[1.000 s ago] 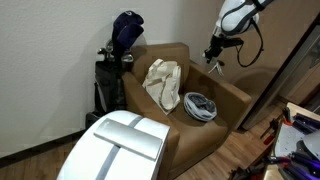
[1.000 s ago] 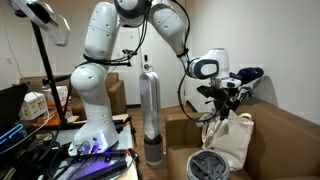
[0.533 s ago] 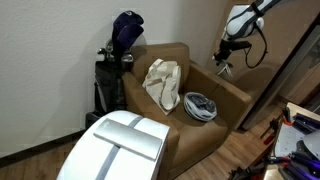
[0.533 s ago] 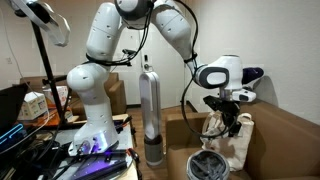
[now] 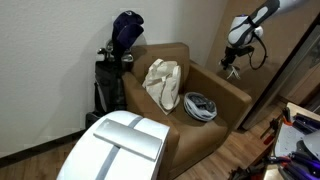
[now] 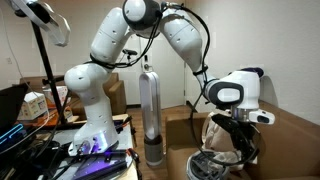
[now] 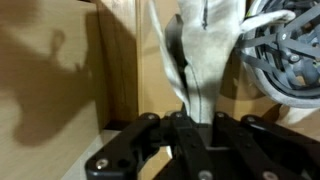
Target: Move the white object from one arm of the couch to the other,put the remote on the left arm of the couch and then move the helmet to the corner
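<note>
A brown couch point(image 5: 225, 92) holds a white cloth bag point(image 5: 162, 82) against its back and a grey helmet point(image 5: 199, 105) on the seat. My gripper point(image 5: 233, 66) hangs above the couch arm beside the helmet. In the wrist view my gripper point(image 7: 190, 108) is shut on a piece of white cloth point(image 7: 180, 55) that sticks out ahead of the fingers. Below it lie the white bag point(image 7: 212, 45) and the helmet point(image 7: 288, 55). In an exterior view my gripper point(image 6: 240, 148) is just above the helmet point(image 6: 203, 166), and the bag point(image 6: 220, 128) is partly hidden behind it.
A dark golf bag point(image 5: 120, 45) stands behind the couch's far arm. A white rounded appliance point(image 5: 115, 148) fills the foreground. A tall silver cylinder point(image 6: 150, 110) stands beside the couch. The wall lies close behind my gripper.
My gripper has moved with the piece of white cloth from near the couch back out over the arm by the helmet, and it has come lower.
</note>
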Controlling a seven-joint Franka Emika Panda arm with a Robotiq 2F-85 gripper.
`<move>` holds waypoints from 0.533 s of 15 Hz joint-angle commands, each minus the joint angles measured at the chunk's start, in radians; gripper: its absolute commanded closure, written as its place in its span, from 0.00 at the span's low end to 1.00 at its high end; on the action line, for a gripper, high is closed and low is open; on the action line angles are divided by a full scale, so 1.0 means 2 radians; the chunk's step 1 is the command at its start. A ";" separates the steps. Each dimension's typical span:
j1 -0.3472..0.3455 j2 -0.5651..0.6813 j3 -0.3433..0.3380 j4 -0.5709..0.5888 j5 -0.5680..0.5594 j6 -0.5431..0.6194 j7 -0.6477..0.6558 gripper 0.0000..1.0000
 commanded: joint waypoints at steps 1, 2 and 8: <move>-0.008 0.006 0.004 0.008 -0.004 0.000 -0.003 0.90; -0.011 0.010 0.004 0.013 -0.003 0.000 -0.005 0.90; -0.023 0.030 0.016 0.041 -0.001 -0.020 -0.027 0.93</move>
